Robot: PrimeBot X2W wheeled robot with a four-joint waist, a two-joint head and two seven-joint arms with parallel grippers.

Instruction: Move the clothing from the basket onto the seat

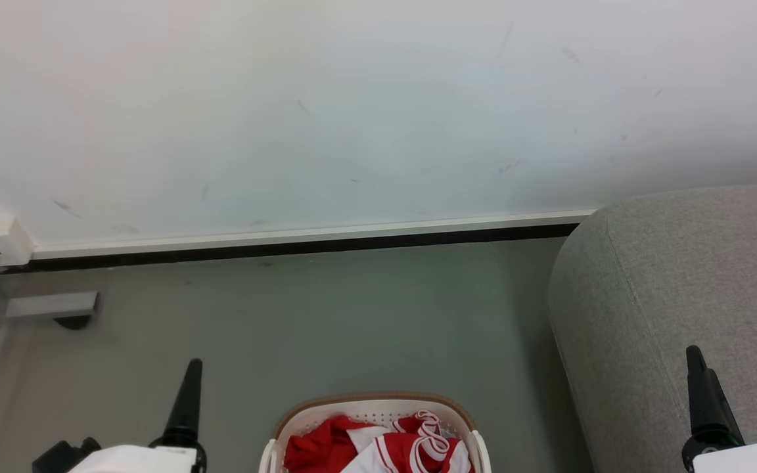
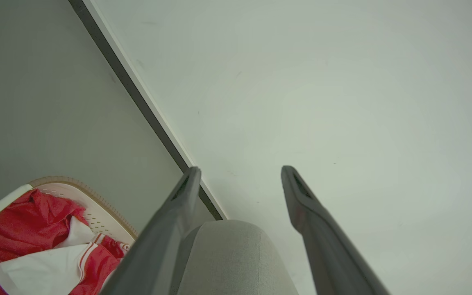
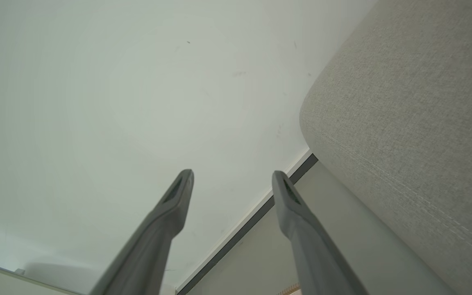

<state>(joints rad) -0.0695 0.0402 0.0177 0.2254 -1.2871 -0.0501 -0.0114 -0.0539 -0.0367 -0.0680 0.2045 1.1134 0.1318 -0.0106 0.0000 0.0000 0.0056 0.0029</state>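
Plainly, with left gripper (image 2: 241,170) and right gripper (image 3: 232,173) both gaping empty and the clothing (image 1: 326,450) heaped in the basket (image 1: 372,397) beside the seat (image 1: 681,276), one pinch may drag tangled garments and tip it.

Left gripper (image 2: 241,170) with jaws spread wide, nothing between them; fingers rise from the bottom edge; basket (image 2: 96,197) at lower left on grey floor (image 2: 35,102), red and white clothing (image 2: 27,229) heaped inside; rounded grey seat (image 2: 228,258) at bottom centre, beside the basket; dark skirting strip (image 2: 137,95) runs diagonally under white wall (image 2: 322,82)
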